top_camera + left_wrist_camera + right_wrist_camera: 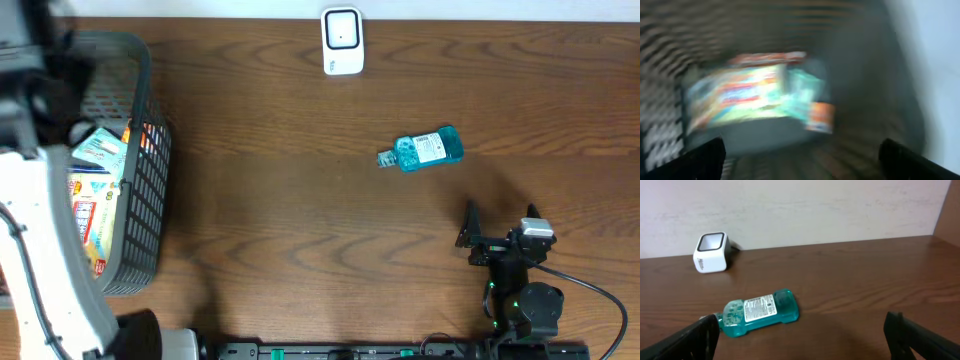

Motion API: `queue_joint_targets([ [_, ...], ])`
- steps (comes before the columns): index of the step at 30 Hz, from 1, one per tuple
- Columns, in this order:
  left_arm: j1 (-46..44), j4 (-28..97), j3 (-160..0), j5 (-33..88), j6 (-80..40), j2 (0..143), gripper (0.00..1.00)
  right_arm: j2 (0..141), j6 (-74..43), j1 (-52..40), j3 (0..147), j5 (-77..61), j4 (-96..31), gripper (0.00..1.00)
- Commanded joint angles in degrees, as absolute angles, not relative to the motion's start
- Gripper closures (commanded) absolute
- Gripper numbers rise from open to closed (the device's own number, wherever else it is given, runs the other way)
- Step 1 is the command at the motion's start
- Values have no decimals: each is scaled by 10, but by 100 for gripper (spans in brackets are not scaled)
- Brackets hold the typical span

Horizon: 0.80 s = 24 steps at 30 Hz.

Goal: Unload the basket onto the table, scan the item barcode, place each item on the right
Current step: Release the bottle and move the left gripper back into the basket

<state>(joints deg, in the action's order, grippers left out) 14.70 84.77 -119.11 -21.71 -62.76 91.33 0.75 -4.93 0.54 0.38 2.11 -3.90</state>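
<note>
Two grippers, how do the jaws stand?
— Both apart: left gripper [802, 160] over the mesh basket [150, 200], right gripper [800, 337] above the table [300, 220].
— The mouthwash bottle [422, 150]?
— On its side, between right gripper and barcode scanner [342, 41].

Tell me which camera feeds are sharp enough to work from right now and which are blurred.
Left wrist: heavily blurred; the packages in the basket are just colour smears, and no print can be read. Right wrist: sharp and evenly lit; the bottle and scanner are crisp. Overhead: clear, with a soft shadow beside the basket.
</note>
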Motion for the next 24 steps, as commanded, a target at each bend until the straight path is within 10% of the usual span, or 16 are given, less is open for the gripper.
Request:
queue_joint_targets([
  [1, 221, 894, -1145, -223, -914, 929, 2, 9, -42, 8, 3, 20, -41, 1],
  [24, 291, 622, -771, -187, -1132, 958, 2, 9, -42, 8, 3, 20, -41, 1],
])
